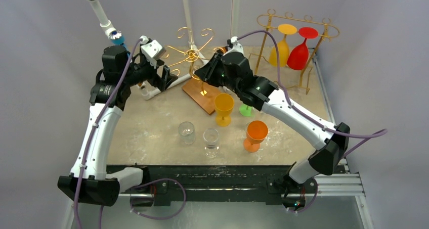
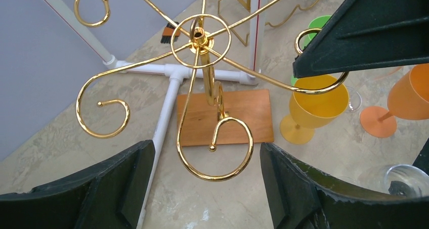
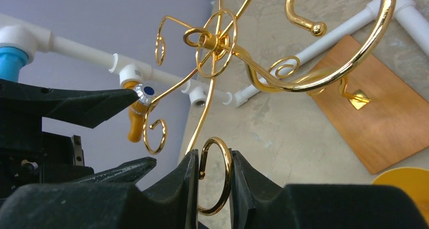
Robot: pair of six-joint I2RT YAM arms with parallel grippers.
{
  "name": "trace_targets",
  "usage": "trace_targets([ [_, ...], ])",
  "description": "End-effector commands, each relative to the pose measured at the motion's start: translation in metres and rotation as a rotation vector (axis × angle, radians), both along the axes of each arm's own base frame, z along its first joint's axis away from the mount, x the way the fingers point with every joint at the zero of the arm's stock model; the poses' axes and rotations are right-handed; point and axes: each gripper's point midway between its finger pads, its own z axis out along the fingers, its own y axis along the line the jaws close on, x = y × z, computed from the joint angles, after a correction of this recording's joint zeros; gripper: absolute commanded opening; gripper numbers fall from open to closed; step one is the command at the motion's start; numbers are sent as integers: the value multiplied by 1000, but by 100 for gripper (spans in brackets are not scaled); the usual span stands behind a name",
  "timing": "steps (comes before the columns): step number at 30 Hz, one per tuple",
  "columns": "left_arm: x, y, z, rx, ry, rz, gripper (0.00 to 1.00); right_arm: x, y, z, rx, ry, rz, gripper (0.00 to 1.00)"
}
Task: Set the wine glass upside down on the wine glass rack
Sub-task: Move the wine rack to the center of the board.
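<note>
My right gripper [image 3: 213, 168] pinches a rack [image 1: 192, 53] hook [image 3: 216, 139]; left gripper [image 2: 206, 145] spread. Yellow glass [image 1: 223, 107] stands upright below right jaws, nearer them.

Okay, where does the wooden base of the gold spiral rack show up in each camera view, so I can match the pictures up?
Top external: the wooden base lies at centre, under the gold rack, between the two arms.
Left wrist: the base is at centre, just right of the white pipe.
Right wrist: the base is at the right edge, tilted.
Shared landmark: the rack's ringed hub, seen in all three views.
</note>
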Motion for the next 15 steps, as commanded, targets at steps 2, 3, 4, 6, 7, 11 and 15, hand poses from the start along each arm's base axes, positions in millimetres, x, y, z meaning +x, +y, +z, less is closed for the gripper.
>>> trace_targets([
  [2, -6, -3, 18, -16, -64, -17, 81, -10, -23, 28, 71, -47, -35, 0],
  [3, -7, -4, 19, -20, -64, -19, 82, -12, -23, 27, 89, -33, -33, 0],
  [4, -8, -5, 18, -23, -62, -24, 82, -16, -24, 25, 109, -19, -29, 0],
  [6, -9, -6, 17, -30, -53, -32, 82, -23, -24, 22, 165, 16, -16, 0],
  [7, -10, -8, 16, -33, -49, -40, 83, -27, -23, 18, 192, 36, -9, 0],
  [11, -14, -10, 13, -40, -33, -55, 85, -34, -23, 2, 257, 103, -18, 0],
  [15, -17, -10, 13, -38, -37, -62, 86, -42, -17, 3, 314, 141, 14, 0],
])
